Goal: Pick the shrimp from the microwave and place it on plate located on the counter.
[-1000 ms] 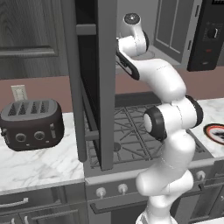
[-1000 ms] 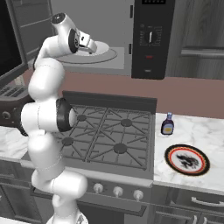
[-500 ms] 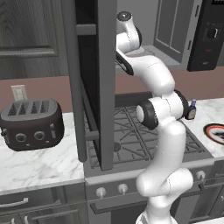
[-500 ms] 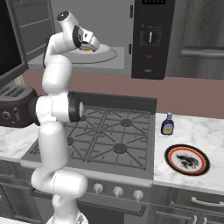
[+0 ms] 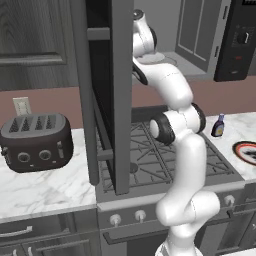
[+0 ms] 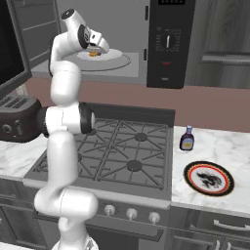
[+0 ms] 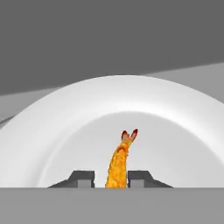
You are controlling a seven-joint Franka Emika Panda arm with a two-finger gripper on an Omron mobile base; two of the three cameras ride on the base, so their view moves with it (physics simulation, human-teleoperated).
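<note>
Inside the open microwave (image 6: 122,39), the gripper (image 7: 111,179) is seen poised over the white dish (image 7: 52,131), its two dark fingertips (image 7: 83,178) standing apart with the shrimp (image 7: 118,164) lying between them. The jaws are not yet closed on the morsel, and whether either pad touches it cannot be told. In the right base view the arm is stretched up and into the cavity, the hand lowered at the orange speck on the white turntable dish (image 6: 117,61). The tall dark door (image 5: 107,90) is swung wide, blocking part of the left base view.

The task is judged to be at its opening stage: the reach is made, but the grasp, the lift out of the cavity and the carry are all left to be done. The plate (image 6: 209,178), red-rimmed with a dark pattern, is set on the counter (image 6: 219,146) to the right of the stovetop (image 6: 117,151), just beside a small bottle (image 6: 186,138) and well apart from the microwave. Nothing is seen lying on it so far.
</note>
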